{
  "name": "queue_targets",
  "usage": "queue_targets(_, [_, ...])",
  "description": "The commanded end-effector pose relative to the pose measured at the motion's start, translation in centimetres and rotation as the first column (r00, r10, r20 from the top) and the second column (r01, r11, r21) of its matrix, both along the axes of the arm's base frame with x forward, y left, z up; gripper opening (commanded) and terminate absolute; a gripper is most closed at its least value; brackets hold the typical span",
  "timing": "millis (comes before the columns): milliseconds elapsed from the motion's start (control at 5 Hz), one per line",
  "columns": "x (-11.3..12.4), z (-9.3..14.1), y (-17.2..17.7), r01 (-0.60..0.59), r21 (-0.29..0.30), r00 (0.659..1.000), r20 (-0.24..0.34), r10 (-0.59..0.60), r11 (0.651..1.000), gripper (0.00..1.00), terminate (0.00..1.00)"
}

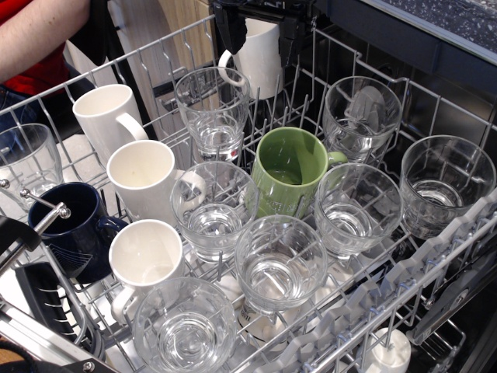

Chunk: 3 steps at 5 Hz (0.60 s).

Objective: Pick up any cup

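The olive-green mug (286, 172) stands in the middle of the dishwasher rack, opening up and tilted toward me, handle to the right, white print low on its side. My gripper (260, 40) is at the top centre, behind it. Its black fingers (231, 33) sit on either side of a white mug (260, 66) with its handle to the left. That white mug seems to hang just above the rack wires. The gripper does not touch the green mug.
The wire rack (307, 97) holds several clear glass tumblers (279, 264), three more white mugs (144, 177) on the left and a dark blue mug (74, 229). A person's arm (39, 35) is at the top left. A dark counter edge (404, 35) runs along the top right.
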State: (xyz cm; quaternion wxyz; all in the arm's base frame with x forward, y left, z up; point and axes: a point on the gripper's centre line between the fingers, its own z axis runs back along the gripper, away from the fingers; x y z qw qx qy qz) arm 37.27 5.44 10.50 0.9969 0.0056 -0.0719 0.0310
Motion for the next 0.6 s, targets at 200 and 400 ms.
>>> queue_targets(200, [0.7,-1.2,0.7,-0.005,0.024,1.0,0.029,0.004,1.0,1.0,0.0])
queue_targets(400, [1.3,-2.1,1.0,0.005,0.018,0.999,0.044,-0.006,1.0,1.0,0.0])
